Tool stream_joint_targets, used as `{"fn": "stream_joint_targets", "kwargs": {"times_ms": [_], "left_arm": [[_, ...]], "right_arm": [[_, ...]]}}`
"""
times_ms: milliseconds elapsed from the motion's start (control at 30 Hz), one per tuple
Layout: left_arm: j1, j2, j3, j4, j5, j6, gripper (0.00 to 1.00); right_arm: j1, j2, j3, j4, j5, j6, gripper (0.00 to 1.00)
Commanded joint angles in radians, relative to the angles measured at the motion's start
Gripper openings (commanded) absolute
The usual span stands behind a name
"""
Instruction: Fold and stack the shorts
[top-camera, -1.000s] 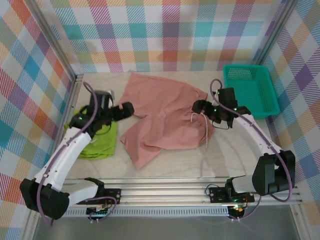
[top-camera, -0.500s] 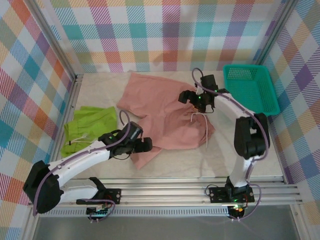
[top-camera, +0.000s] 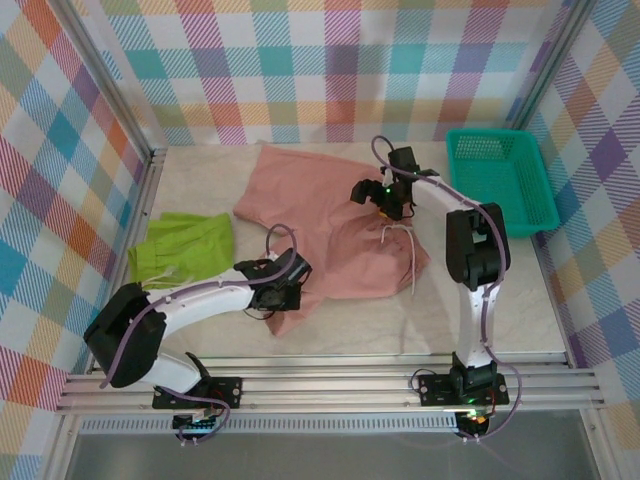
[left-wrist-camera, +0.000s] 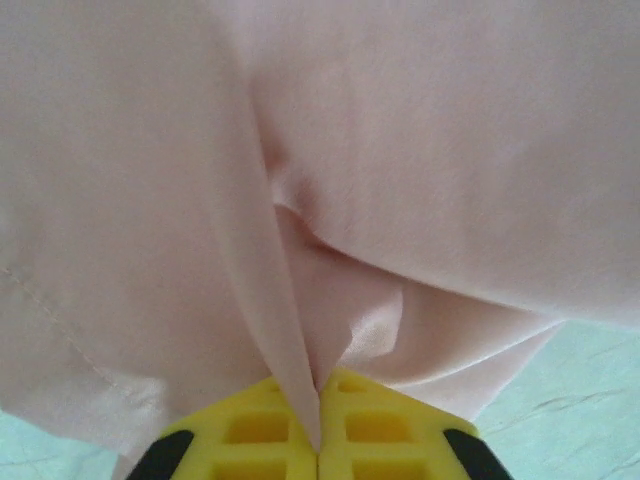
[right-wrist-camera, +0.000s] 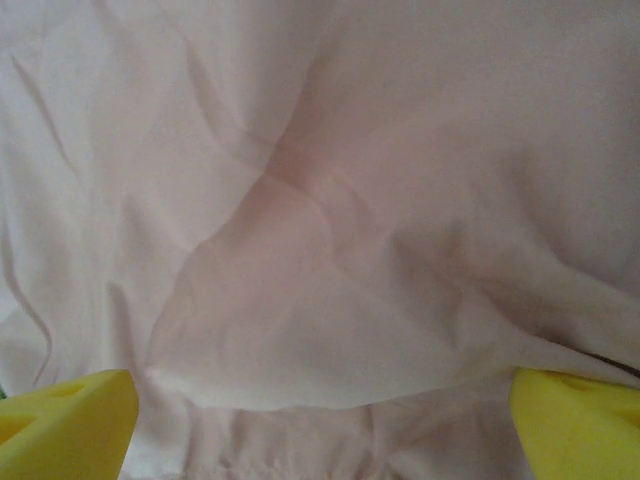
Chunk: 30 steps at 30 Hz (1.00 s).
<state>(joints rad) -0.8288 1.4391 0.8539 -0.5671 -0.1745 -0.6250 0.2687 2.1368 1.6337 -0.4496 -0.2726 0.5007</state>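
Top external view: the salmon pink shorts (top-camera: 330, 230) lie spread across the middle of the table (top-camera: 443, 304). The lime green shorts (top-camera: 180, 250) sit folded near the left edge, close beside them. The left gripper (top-camera: 285, 287) rests on the pink leg nearest the near edge. The right gripper (top-camera: 370, 193) rests on the waist, toward the far edge.

Left wrist view: we see the yellow fingers (left-wrist-camera: 250, 435) pressed together on a thin ridge of pink cloth. We judge that so slim a pinch could slip free under a pull.

Right wrist view: the yellow fingers (right-wrist-camera: 65, 415) stand wide apart over the cloth, holding nothing. If the left arm lifts alone, we expect the shorts to drag and bunch rather than fold.
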Motion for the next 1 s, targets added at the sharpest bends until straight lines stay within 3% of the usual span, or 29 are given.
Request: {"fn": "stream_joint_targets", "kwargs": {"times_ms": [0, 100, 200, 333, 400, 467, 500, 533, 633, 767, 967], "left_arm": [[-0.012, -0.046, 0.126, -0.1, -0.115, 0.052, 0.0], [0.034, -0.098, 0.244, -0.187, -0.15, 0.109, 0.0], [0.137, -0.139, 0.342, -0.234, -0.106, 0.16, 0.0], [0.292, -0.103, 0.426, -0.249, -0.034, 0.227, 0.11], [0.37, -0.054, 0.451, -0.216, 0.044, 0.256, 0.3], [0.455, 0.002, 0.461, -0.144, 0.17, 0.278, 0.78], [0.485, 0.023, 0.467, -0.124, 0.221, 0.281, 0.95], [0.513, 0.04, 0.48, -0.122, 0.258, 0.279, 1.0], [0.525, -0.005, 0.457, -0.123, 0.275, 0.278, 1.0], [0.525, -0.147, 0.269, -0.111, 0.241, 0.231, 1.0], [0.509, -0.295, -0.003, -0.084, 0.202, 0.129, 0.9]], "right_arm": [[-0.012, 0.04, 0.051, -0.031, 0.059, 0.013, 0.95], [-0.025, 0.069, 0.088, -0.061, 0.097, 0.006, 0.95], [-0.033, 0.095, 0.129, -0.098, 0.133, -0.015, 0.95], [-0.039, 0.116, 0.167, -0.124, 0.153, -0.024, 0.96], [-0.041, 0.132, 0.189, -0.134, 0.153, -0.021, 0.96], [-0.043, 0.147, 0.218, -0.15, 0.145, -0.015, 0.96], [-0.043, 0.152, 0.232, -0.156, 0.136, -0.01, 0.96], [-0.043, 0.15, 0.245, -0.163, 0.126, -0.007, 0.96], [-0.042, 0.103, 0.238, -0.151, 0.099, 0.0, 0.96], [-0.037, -0.02, 0.17, -0.097, 0.084, -0.007, 0.96], [-0.005, -0.193, 0.024, -0.063, 0.054, -0.045, 0.97]]}}
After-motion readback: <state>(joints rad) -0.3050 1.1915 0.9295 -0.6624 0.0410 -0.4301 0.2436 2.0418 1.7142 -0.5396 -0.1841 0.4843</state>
